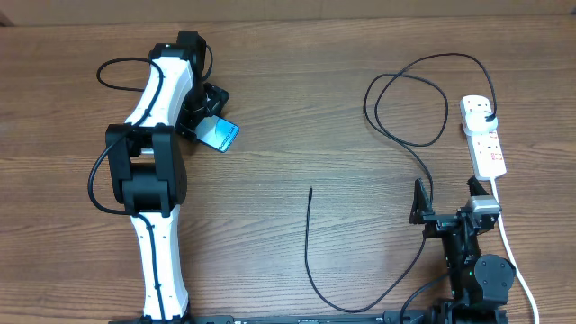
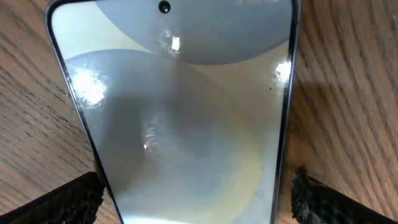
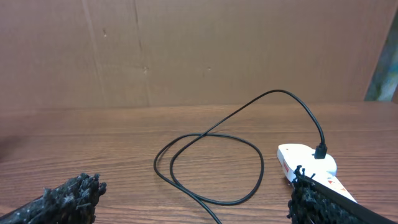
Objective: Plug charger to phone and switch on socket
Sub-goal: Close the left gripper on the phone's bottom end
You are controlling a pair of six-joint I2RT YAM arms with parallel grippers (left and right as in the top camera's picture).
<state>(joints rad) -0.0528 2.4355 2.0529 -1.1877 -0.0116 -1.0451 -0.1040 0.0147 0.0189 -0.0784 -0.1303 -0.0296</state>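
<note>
The phone (image 1: 219, 134) lies screen-up in the far left part of the wooden worktop (image 1: 315, 90), turned at an angle, and one end of it is tucked under the left end effector (image 1: 209, 115). In the left wrist view its lit screen (image 2: 180, 124) fills most of the picture. The two black fingers (image 2: 56, 199) stand spread wide, one on each side of the phone's near end, and neither clearly presses on it. The socket (image 1: 484, 135) sits at the far right, with its thick white cord (image 1: 508, 243) running toward the near edge. The black plug (image 1: 486, 112) of the charger (image 1: 307, 243) is seated in the far end of the socket. From there the thin cable makes two overlapping loops left of the socket and passes beside the right end effector (image 1: 445, 200). It then sweeps along the near side and rises to its free connector tip (image 1: 310, 191), which lies bare mid-worktop, well apart from the phone. The right end effector is raised near the right edge, its fingers (image 3: 68, 199) spread wide and holding nothing, with the cable loops (image 3: 211, 140) and the socket (image 3: 308, 160) ahead of it.
</note>
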